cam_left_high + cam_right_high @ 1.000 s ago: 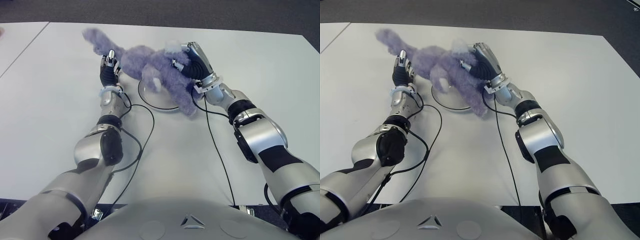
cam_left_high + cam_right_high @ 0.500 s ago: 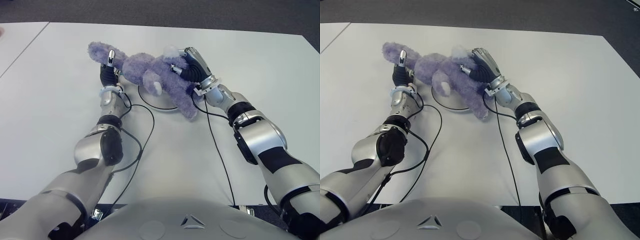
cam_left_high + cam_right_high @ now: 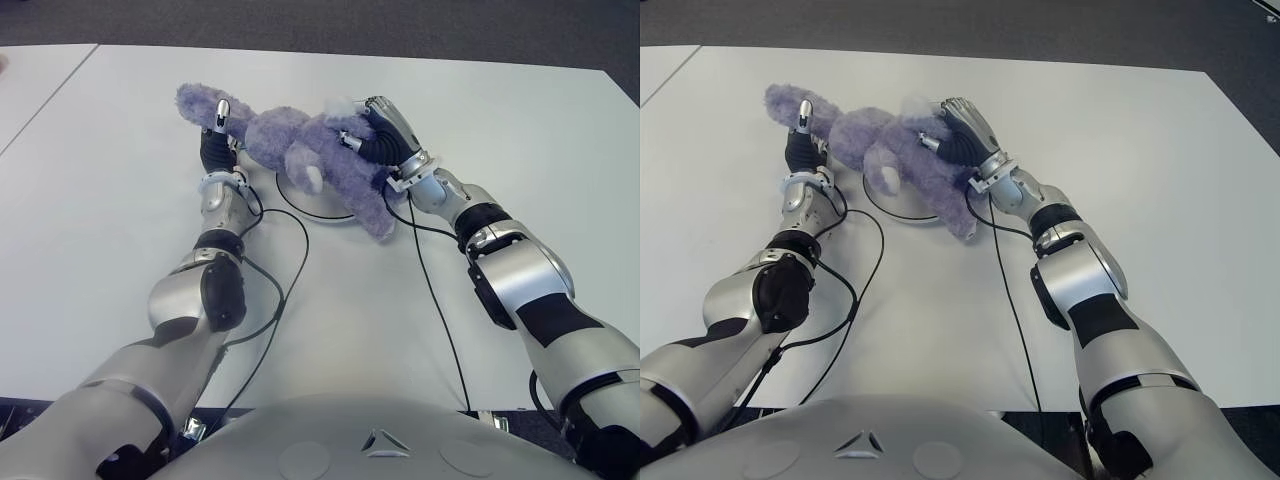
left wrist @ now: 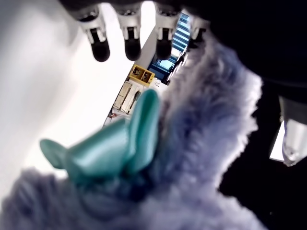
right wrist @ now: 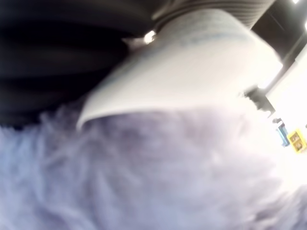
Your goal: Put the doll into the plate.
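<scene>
A fluffy purple doll (image 3: 300,150) lies across a white round plate (image 3: 318,203) on the white table (image 3: 520,120); its body covers most of the plate and one end sticks out to the left. My right hand (image 3: 385,140) is curled on the doll's right end, and purple fur (image 5: 144,182) fills the right wrist view. My left hand (image 3: 218,135) stands against the doll's left end with its fingers (image 4: 129,45) stretched straight. A teal ribbon bow (image 4: 110,148) on the doll shows in the left wrist view.
Black cables (image 3: 290,270) run from both wrists back over the table toward my body. A seam separates a second white tabletop (image 3: 30,90) at the far left. Dark floor lies beyond the far table edge.
The doll has come down from a raised position onto the plate, my right hand lowering with it. My left fingers have stayed straight. Almost nothing moved in the last half second.
</scene>
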{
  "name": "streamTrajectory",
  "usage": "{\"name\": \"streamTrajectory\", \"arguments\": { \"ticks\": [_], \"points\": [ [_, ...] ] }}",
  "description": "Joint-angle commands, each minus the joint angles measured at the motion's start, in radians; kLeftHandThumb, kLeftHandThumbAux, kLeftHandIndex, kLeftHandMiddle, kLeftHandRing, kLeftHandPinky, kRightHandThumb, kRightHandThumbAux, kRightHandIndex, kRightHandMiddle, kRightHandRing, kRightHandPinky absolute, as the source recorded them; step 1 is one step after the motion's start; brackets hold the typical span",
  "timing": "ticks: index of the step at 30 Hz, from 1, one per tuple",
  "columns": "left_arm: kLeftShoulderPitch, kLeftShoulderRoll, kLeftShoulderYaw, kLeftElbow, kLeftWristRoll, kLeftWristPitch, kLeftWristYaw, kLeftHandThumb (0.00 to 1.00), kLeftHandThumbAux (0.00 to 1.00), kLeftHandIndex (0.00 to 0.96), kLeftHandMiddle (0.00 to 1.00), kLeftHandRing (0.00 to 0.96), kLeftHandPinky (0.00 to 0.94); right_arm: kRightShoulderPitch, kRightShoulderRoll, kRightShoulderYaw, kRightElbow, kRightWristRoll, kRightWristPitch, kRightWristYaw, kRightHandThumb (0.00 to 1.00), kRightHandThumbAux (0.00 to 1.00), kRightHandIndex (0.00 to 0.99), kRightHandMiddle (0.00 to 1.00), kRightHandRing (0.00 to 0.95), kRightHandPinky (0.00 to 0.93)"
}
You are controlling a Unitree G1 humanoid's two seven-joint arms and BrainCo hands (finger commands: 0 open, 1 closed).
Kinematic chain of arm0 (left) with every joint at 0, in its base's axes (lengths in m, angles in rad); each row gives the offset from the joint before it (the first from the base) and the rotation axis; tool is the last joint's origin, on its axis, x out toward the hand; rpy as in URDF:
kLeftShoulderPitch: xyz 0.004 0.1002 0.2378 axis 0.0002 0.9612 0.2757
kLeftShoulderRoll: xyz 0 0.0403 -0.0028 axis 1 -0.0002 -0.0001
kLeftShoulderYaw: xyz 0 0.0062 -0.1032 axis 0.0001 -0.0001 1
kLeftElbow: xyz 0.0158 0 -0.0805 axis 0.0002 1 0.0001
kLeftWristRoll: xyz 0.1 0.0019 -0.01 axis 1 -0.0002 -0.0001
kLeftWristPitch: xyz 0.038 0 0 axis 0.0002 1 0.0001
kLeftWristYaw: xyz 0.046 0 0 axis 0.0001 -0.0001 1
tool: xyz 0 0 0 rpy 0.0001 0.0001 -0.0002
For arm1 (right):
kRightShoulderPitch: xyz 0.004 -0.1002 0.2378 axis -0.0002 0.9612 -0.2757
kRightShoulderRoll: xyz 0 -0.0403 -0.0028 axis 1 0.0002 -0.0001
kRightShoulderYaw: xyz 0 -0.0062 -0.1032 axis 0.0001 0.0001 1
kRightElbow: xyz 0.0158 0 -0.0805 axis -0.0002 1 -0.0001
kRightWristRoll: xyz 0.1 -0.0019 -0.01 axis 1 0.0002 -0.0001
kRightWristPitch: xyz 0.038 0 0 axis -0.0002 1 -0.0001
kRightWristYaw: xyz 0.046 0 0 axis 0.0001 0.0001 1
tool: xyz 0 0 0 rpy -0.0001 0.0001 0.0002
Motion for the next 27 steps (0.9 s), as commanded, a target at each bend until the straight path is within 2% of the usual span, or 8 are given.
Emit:
{"name": "streamTrajectory", "arguments": {
  "ticks": [1,10,12,14,15,16,20,27],
  "points": [
    [0.198,-0.052,0.021,0.131,-0.018,0.146,0.046,0.0,0.498,0.0,0.067,0.078,0.099,0.037,0.01,0.035,0.031,-0.025,0.084,0.112,0.699,0.726,0.434,0.829,0.843,0.835],
    [0.199,-0.053,0.025,0.132,-0.023,0.147,0.04,0.0,0.502,0.0,0.073,0.086,0.107,0.045,0.024,0.016,0.039,0.01,0.152,0.143,0.677,0.734,0.411,0.562,0.7,0.77],
    [0.2,-0.055,0.024,0.131,-0.022,0.143,0.039,0.0,0.504,0.0,0.076,0.09,0.11,0.046,0.027,0.012,0.042,0.019,0.171,0.153,0.409,0.737,0.26,0.434,0.655,0.732],
    [0.202,-0.055,0.022,0.131,-0.019,0.139,0.037,0.0,0.502,0.0,0.075,0.09,0.106,0.045,0.028,0.012,0.043,0.023,0.189,0.155,0.3,0.711,0.184,0.337,0.564,0.659],
    [0.202,-0.056,0.021,0.131,-0.018,0.137,0.036,0.0,0.5,0.0,0.074,0.089,0.105,0.045,0.028,0.012,0.043,0.024,0.196,0.154,0.249,0.688,0.144,0.285,0.473,0.566],
    [0.202,-0.056,0.02,0.131,-0.017,0.134,0.036,0.0,0.499,0.0,0.073,0.089,0.105,0.044,0.029,0.013,0.043,0.024,0.203,0.15,0.231,0.68,0.129,0.266,0.441,0.533],
    [0.2,-0.058,0.021,0.131,-0.019,0.131,0.037,0.0,0.493,0.0,0.07,0.086,0.105,0.042,0.028,0.019,0.042,0.021,0.222,0.133,0.14,0.639,0.056,0.175,0.239,0.264],
    [0.198,-0.06,0.024,0.131,-0.021,0.134,0.042,0.0,0.489,0.0,0.069,0.083,0.098,0.036,0.027,0.029,0.045,0.013,0.267,0.092,0.07,0.599,0.004,0.045,0.077,0.084]
  ]
}}
